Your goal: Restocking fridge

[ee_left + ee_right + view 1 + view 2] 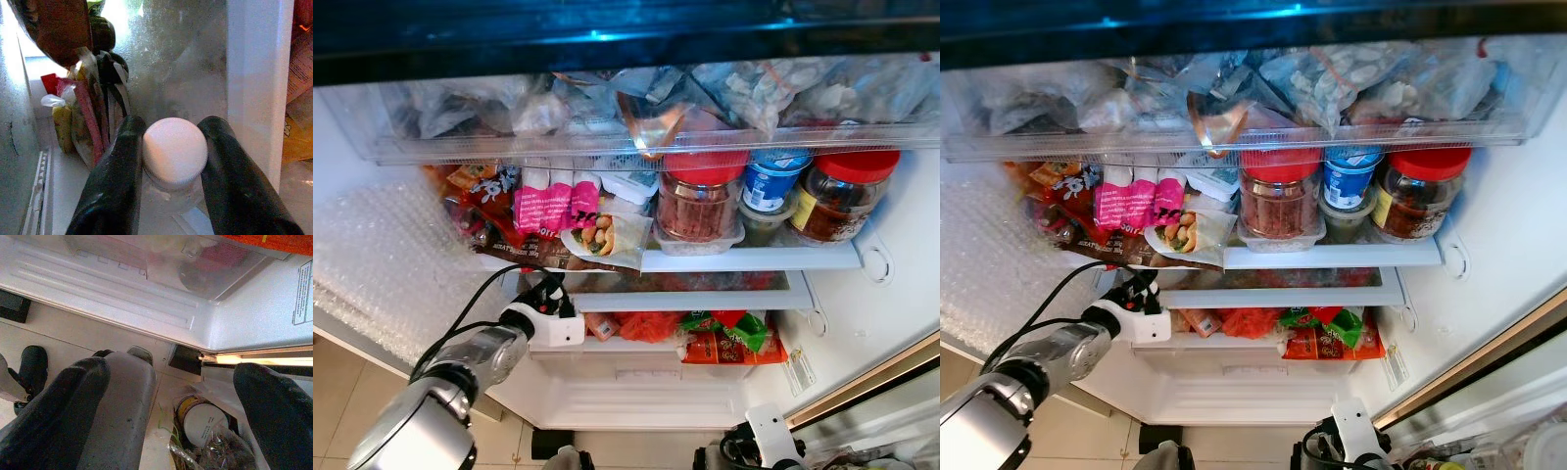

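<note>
The right gripper point(166, 406) hangs low by the floor with its fingers wide apart, holding nothing. Below it sits a tub with a white lid point(205, 423). The left gripper point(171, 161) reaches into the fridge point(901, 225) on its lower shelf point(705, 299), at the left end. Its two black fingers squeeze a clear bottle point(171, 193) just under its white cap point(174, 149). Beside the bottle stand thin packets point(83, 122). On the shelf above sit jars with red lids point(700, 201) and a pink pack point(543, 206).
</note>
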You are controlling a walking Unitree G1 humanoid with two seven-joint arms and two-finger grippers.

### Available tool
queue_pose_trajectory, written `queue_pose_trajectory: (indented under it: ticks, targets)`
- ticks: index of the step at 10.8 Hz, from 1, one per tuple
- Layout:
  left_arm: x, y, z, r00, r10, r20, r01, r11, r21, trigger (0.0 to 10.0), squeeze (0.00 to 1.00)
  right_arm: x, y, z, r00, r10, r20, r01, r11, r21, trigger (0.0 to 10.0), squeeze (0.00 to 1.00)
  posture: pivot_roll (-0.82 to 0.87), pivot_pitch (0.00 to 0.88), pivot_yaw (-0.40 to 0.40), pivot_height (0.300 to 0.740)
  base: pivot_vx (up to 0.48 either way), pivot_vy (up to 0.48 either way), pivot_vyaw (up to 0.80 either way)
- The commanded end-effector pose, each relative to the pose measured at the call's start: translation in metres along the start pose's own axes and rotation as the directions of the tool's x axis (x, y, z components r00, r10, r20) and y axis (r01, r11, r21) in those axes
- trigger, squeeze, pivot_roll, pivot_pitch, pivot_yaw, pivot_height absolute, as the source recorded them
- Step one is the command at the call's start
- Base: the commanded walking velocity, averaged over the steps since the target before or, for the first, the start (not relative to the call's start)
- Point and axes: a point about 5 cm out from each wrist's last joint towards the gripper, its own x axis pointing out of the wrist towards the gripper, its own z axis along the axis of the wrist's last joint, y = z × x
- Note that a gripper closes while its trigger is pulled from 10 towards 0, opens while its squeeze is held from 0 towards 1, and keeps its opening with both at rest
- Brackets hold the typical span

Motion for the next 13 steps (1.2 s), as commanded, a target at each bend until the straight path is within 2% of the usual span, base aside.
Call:
queue_pose_trajectory:
  ticks: [1,3,6,9,10,11,12,13]
  targets:
    - [-0.004,-0.007,-0.005,0.999,-0.048,-0.023,0.049,0.999,0.015,10.0,1.00,-0.007,-0.003,-0.030,0.993,-0.024,-0.119,0.025,1.000,0.005,10.0,0.00,-0.20,0.196,0.055,0.663,0.000,0.000,0.00]
    - [0.000,0.005,-0.008,0.999,-0.004,-0.032,0.003,1.000,-0.024,10.0,1.00,-0.006,-0.003,-0.027,0.993,-0.026,-0.112,0.027,1.000,0.006,10.0,0.00,-0.19,0.187,0.061,0.663,0.000,0.000,0.00]
    - [0.000,0.009,-0.006,1.000,0.022,-0.003,-0.022,1.000,-0.022,10.0,1.00,-0.005,-0.003,-0.024,0.994,-0.028,-0.107,0.029,1.000,0.006,10.0,0.00,-0.18,0.176,0.068,0.663,0.000,0.000,0.00]
    - [0.001,0.016,-0.007,0.998,0.070,-0.006,-0.070,0.994,-0.083,10.0,1.00,-0.004,-0.003,-0.022,0.994,-0.034,-0.104,0.035,0.999,0.006,10.0,0.00,-0.18,0.171,0.068,0.663,0.000,0.000,0.00]
    - [0.001,0.019,-0.009,0.994,0.103,-0.027,-0.106,0.984,-0.144,10.0,1.00,-0.004,-0.003,-0.022,0.994,-0.038,-0.102,0.038,0.999,0.005,10.0,0.00,-0.17,0.169,0.068,0.663,0.000,0.000,0.00]
    - [-0.002,0.019,-0.012,0.990,0.128,-0.053,-0.136,0.967,-0.215,10.0,0.00,-0.004,-0.004,-0.022,0.994,-0.040,-0.102,0.040,0.999,0.004,10.0,0.00,-0.17,0.167,0.068,0.663,0.000,0.000,0.00]
    - [-0.004,0.017,-0.014,0.988,0.136,-0.078,-0.152,0.952,-0.267,10.0,0.00,-0.004,-0.004,-0.021,0.994,-0.040,-0.102,0.040,0.999,0.003,10.0,0.00,-0.16,0.163,0.068,0.663,0.000,0.000,0.00]
    - [-0.012,0.010,-0.021,0.979,0.133,-0.152,-0.186,0.884,-0.429,10.0,0.00,-0.004,-0.003,-0.021,0.994,-0.038,-0.102,0.038,0.999,0.003,10.0,0.00,-0.15,0.155,0.070,0.663,0.000,0.000,0.00]
